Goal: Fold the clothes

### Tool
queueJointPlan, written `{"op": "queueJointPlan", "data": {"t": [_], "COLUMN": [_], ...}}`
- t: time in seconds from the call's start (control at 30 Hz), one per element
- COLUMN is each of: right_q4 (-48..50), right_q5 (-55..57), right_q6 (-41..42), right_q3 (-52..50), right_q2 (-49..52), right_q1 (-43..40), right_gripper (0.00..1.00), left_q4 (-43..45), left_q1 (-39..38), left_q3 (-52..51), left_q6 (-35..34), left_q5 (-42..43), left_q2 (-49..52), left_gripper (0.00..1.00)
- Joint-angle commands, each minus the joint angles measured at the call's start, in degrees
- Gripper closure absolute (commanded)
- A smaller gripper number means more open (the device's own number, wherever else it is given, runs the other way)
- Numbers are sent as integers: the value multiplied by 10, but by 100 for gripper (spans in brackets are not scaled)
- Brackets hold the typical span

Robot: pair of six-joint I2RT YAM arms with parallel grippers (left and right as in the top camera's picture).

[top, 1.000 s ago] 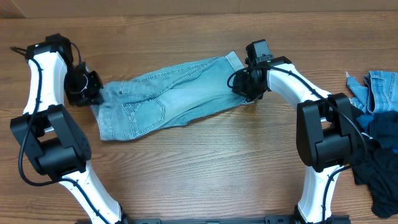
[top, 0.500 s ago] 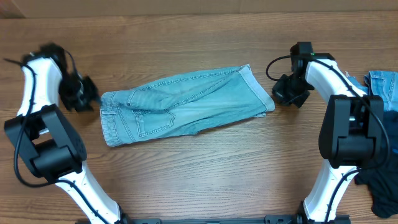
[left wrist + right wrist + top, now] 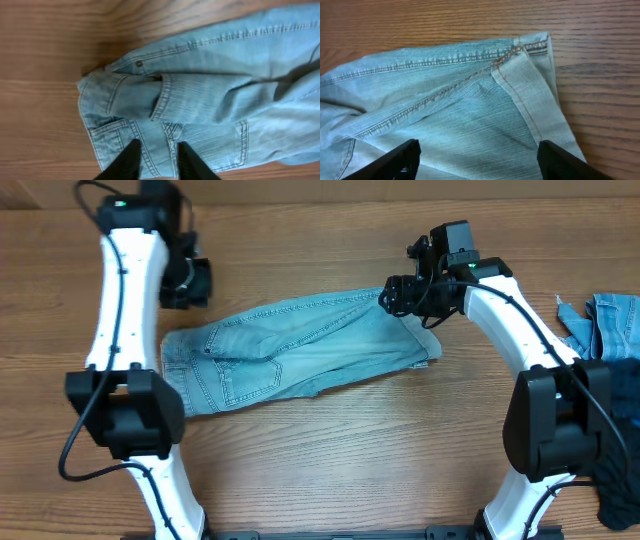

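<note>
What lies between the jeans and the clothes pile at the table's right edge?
Only bare table, as the overhead view shows. The right arm reaches across above that stretch, from the pile side toward the jeans.

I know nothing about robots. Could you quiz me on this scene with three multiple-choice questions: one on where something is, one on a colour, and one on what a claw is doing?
1. Where does the heap of other clothes lie?
A) at the right edge of the table
B) at its left edge
C) on top of the jeans

2. What colour are the jeans in the middle?
A) red
B) pale blue
C) green

3. How is the right gripper?
A) shut on the jeans
B) holding black fabric
C) open, holding nothing

Answers:
1 A: the overhead view shows the heap at the far right.
2 B: every view shows pale blue denim.
3 C: its wrist view shows the fingers wide apart above the jeans.
</note>
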Motion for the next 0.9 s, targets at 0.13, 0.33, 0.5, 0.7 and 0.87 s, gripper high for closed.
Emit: {"op": "queueJointPlan", "data": {"t": [0.13, 0.33, 0.5, 0.7, 0.87], "right_q4": [2, 24, -26, -113, -66], "right_q5": [42, 104, 196, 225, 225], "right_q6": [66, 139, 262, 337, 330], "right_q3": [6, -41, -111, -112, -104], "right_q2": [78, 81, 81, 78, 31], "right_q1": [-2, -1, -23, -48, -50], "right_gripper": [39, 51, 66, 74, 69], "left_q4": [8, -8, -34, -37, 173], "left_q1": [-72, -72, -72, -72, -72], "left_q3": [-2, -31, -42, -141, -403], "left_q6": [-91, -81, -82, -73, -17], "left_q5": [-106, -158, -230, -163, -60], "left_q2": [-181, -343, -446, -457, -455], "left_gripper": [71, 71, 60, 46, 39]}}
